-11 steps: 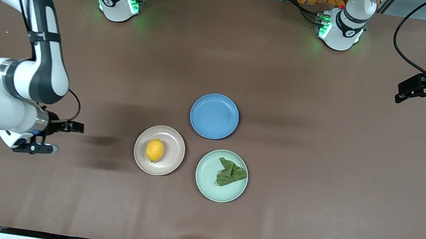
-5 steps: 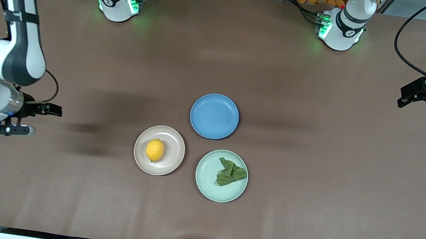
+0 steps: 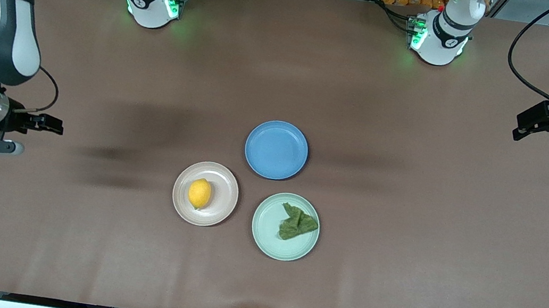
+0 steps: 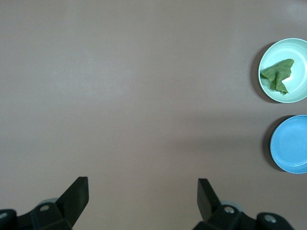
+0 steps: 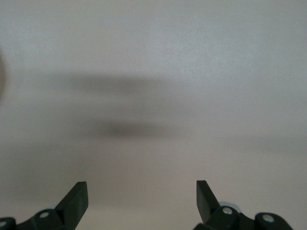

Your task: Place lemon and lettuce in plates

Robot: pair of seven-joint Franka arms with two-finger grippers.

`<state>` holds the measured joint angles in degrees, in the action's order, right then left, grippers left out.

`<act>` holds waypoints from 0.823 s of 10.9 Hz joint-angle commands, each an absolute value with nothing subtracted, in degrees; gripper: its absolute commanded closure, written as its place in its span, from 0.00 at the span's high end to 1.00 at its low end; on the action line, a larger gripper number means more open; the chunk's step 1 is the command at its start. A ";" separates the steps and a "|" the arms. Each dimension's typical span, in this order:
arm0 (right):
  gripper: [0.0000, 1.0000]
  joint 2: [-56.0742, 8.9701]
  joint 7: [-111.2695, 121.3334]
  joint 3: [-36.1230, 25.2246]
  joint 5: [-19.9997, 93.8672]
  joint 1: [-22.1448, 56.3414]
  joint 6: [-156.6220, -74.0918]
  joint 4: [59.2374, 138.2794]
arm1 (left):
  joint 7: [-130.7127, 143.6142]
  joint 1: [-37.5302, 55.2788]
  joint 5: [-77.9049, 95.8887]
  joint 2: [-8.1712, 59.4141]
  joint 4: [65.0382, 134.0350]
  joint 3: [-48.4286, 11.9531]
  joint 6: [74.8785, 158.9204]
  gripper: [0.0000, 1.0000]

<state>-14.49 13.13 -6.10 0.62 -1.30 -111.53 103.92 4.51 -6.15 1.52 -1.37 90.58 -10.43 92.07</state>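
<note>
While both arms hang above bare table at their own ends, the task's things lie well apart from either gripper, out at the middle. The right gripper [image 3: 14, 133] hovers over the brown table [image 3: 401, 247] at the right arm's end, its fingers spread wide with nothing between them; the lemon [image 3: 199, 193] sits toward the table's middle from it, resting in the beige-pink plate [image 3: 226, 190]. The left gripper [image 3: 542, 124] hovers over the left arm's end, its fingers likewise spread and empty; the lettuce [image 3: 298, 223] lies toward the middle from it and nearer to the front camera, in the mint green plate [image 3: 266, 228]. The left wrist view shows that same lettuce [image 4: 278, 76] in its plate [image 4: 297, 48] well clear of the fingertips, with the blue plate [image 4: 290, 143] beside it.

The lemon's long axis runs roughly from the robots' bases toward the front camera, one pointed end facing that camera. The lettuce is folded, its longer stretch slanting across the plate, the ragged tip aimed toward the blue plate [image 3: 276, 149], which lies just beside both other plates, farther from the front camera.

Compared with a second ago, the right gripper has drawn away from the beige-pink plate toward its table end, the left gripper has barely shifted, and lemon and lettuce have not moved
</note>
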 commanded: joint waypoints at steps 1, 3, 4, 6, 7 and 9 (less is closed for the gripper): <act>1.00 -6.52 13.18 -2.56 -0.88 -5.43 -111.80 110.38 | 3.34 -6.33 0.70 -1.49 90.26 -10.37 92.37 1.00; 1.00 -3.44 13.18 -2.29 -0.97 -5.80 -107.86 110.66 | 3.34 -6.68 0.70 -1.49 90.26 -10.37 92.55 1.00; 1.00 -2.12 13.27 -2.29 -0.97 -5.89 -106.54 110.65 | 3.34 -6.68 0.70 -1.49 90.26 -10.46 92.64 1.00; 1.00 0.25 13.27 -2.29 -0.97 -6.32 -104.25 110.48 | 3.34 -6.68 0.70 -1.58 90.26 -10.37 92.55 1.00; 1.00 1.31 13.36 -2.11 -1.05 -6.85 -103.28 110.30 | 3.34 -6.68 0.70 -1.67 90.26 -10.37 92.55 1.00; 1.00 2.02 13.36 -1.41 -1.05 -7.56 -99.34 107.59 | 3.34 -6.68 0.70 -1.67 90.26 -10.37 92.55 1.00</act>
